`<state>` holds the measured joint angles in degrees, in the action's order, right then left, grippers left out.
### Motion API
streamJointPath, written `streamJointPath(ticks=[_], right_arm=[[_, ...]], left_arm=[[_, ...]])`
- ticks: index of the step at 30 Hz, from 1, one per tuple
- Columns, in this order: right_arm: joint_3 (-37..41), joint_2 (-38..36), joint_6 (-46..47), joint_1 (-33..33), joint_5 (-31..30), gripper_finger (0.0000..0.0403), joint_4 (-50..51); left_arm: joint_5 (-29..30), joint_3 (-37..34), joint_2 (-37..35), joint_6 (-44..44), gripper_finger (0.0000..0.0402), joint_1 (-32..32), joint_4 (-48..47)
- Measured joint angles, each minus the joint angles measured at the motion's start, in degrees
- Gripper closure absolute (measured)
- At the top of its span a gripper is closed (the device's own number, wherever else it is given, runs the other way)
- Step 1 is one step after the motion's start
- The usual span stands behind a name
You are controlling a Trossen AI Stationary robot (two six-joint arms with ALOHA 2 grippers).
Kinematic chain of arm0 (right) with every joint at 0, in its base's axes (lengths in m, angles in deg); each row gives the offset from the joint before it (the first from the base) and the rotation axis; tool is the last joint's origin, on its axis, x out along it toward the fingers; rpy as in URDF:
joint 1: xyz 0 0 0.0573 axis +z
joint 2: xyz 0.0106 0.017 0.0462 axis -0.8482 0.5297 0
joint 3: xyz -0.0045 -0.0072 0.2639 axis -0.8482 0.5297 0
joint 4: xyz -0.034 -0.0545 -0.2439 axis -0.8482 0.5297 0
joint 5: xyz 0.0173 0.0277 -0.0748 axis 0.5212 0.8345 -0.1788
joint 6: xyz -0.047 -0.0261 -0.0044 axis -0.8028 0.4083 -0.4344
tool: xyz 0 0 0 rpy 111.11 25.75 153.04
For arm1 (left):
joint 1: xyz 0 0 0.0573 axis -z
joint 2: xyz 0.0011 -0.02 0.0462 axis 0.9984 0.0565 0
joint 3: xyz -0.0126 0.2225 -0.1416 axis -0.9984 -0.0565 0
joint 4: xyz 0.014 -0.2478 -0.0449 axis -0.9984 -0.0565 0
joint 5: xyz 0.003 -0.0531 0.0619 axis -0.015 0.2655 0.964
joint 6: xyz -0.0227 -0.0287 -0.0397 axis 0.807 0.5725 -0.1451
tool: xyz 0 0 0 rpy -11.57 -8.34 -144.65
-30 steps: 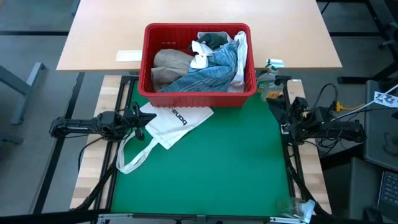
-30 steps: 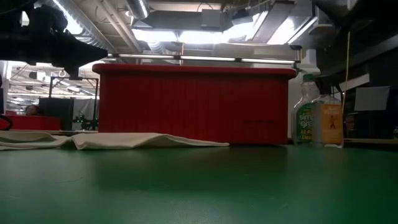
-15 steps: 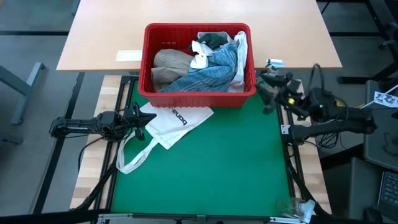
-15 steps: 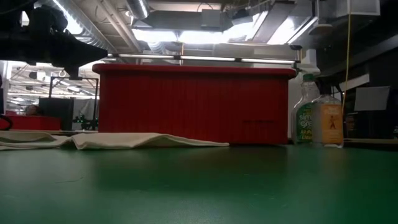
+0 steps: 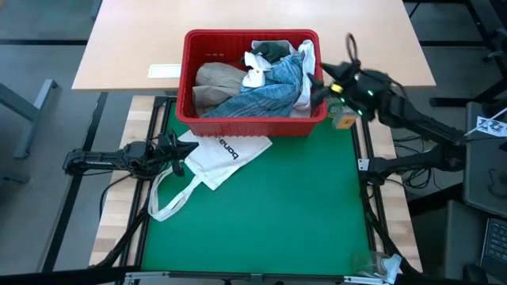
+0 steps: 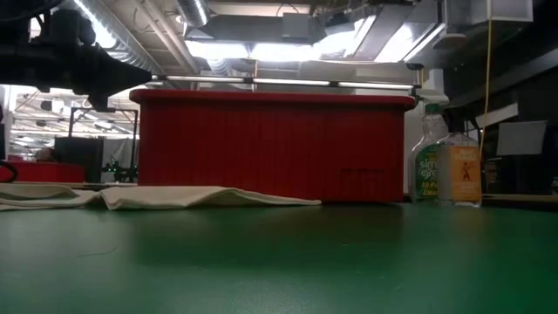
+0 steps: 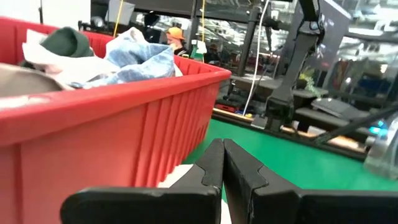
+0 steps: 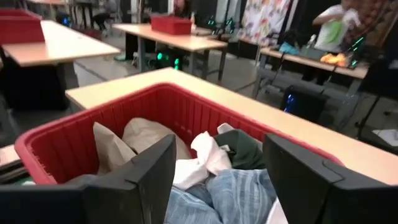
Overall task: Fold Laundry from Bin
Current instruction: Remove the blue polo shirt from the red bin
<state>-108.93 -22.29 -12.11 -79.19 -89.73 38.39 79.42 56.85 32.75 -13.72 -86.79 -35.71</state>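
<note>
The red bin [image 5: 251, 119] stands at the far middle of the green mat and holds laundry: blue-striped cloth [image 5: 265, 89], a tan shirt [image 5: 212, 79], white pieces and a dark green-grey top [image 5: 273, 51]. My right gripper [image 5: 319, 85] is open, raised over the bin's right rim; its wrist view shows the striped cloth [image 8: 230, 196] and the green-grey top [image 8: 245, 148] between its fingers. My left gripper [image 5: 179, 152] is shut, raised to about the height of the bin's rim at the mat's left edge, over the white tote bag [image 5: 218, 156].
The tote bag's straps [image 5: 170, 198] trail toward the near left. Spray bottles [image 5: 343, 113] stand right of the bin, also seen in the low view [image 6: 446, 167]. A wooden table [image 5: 127, 47] lies behind the bin. The green mat [image 5: 277, 222] stretches toward the near edge.
My right arm has risen from its rest at the mat's right edge and swung toward the far edge and left, ending above the bin's right rim.
</note>
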Motion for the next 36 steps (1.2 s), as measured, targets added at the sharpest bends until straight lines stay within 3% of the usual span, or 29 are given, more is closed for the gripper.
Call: streamJointPath(ticks=[5, 10, 22, 36], right_arm=[[-4.4, 8.1, 0.0, -7.8, 9.7, 0.0162, 0.6], [-7.9, 16.6, 0.0, -14.0, 14.5, 0.0162, 0.4], [-10.1, 32.9, 0.0, -20.0, 14.6, 0.0162, 0.7], [-10.0, 35.2, 0.6, -19.8, 12.8, 0.0162, 7.0]], left_arm=[[0.0, 0.0, 0.0, 2.5, 0.0401, 0.0, 0.0], [0.0, 0.0, 0.0, 2.3, 0.0401, 0.0, 0.0], [0.0, 0.0, 0.0, 2.1, 0.0401, 0.0, 0.0], [0.0, 0.0, 0.0, 2.1, 0.0401, 0.0, 0.0]])
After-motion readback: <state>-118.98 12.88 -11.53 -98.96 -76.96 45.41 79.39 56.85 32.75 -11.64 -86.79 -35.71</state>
